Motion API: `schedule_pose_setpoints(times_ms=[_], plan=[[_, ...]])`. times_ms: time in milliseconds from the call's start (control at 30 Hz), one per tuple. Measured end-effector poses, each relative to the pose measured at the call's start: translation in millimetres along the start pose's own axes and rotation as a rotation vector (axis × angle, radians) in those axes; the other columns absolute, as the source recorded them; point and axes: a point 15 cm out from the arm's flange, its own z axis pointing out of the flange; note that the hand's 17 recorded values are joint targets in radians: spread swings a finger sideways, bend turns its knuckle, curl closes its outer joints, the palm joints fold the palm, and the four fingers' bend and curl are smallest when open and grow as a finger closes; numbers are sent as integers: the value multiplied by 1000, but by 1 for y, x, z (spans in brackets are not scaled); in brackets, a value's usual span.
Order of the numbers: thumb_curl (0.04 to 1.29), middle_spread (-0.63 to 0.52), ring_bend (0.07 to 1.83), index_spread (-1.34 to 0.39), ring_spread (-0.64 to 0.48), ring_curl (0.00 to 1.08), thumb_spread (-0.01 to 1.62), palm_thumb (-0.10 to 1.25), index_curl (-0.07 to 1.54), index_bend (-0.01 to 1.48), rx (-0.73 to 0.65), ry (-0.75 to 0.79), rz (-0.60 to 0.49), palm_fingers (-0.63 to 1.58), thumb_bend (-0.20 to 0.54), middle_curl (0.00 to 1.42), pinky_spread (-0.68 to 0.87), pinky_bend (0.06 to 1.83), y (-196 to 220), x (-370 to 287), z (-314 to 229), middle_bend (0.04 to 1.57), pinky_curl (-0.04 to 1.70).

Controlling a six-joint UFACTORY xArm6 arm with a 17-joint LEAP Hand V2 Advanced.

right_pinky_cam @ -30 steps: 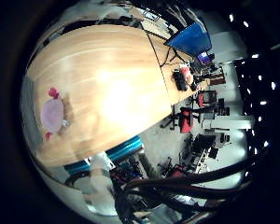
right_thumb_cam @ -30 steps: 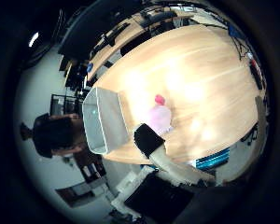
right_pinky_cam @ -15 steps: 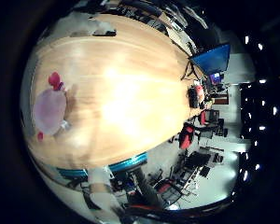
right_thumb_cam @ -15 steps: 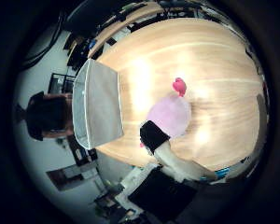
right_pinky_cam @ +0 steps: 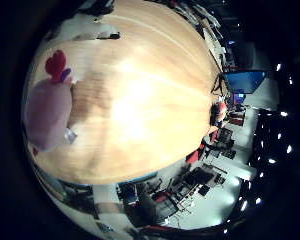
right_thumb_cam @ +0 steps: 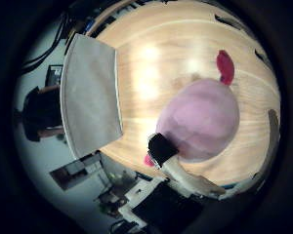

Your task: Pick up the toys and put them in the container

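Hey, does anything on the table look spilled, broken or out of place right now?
Nothing stands out. The pink plush toy lies on the wooden table, beside the grey container and not yet in it.

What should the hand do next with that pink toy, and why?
Probably ease straight down and curl the fingers around the pink toy. It lies on the wooden table, close under the palm, not yet held, with the grey container beside it.

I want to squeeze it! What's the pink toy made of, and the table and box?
Toy: looks like soft plush, rounded and matte, red bits on it. Table: wood or wood-look, glossy, grain lines and light glare. Box: grey, matte, maybe fabric or plastic; can't tell.
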Motion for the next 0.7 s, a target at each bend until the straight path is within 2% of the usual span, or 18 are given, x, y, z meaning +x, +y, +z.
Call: schedule_pose_setpoints(times_ms=[167,400,500,600,667,700], plan=[[294,-87,828,-417,-82,286,959,369,240,148,-52,2,-14,151,-28,389,223,1138,-1,-4,30,321,243],[298,-95,869,-413,-104,291,970,411,248,157,-84,3,-22,177,-16,390,170,1157,0,-8,42,337,227],[313,-134,932,-425,-159,301,1000,510,246,145,-86,2,-16,289,14,393,50,1201,-2,-8,45,355,225],[340,-220,1046,-439,-257,330,1036,679,240,150,-51,-2,-12,524,71,407,-177,1319,-10,-9,42,392,251],[365,-290,1137,-456,-327,365,1042,816,256,189,-28,-4,-9,747,123,440,-303,1331,-15,-9,40,469,260],[368,-305,1140,-462,-337,365,1042,836,256,188,-18,-5,-6,763,128,441,-330,1332,-17,-9,39,472,261]])
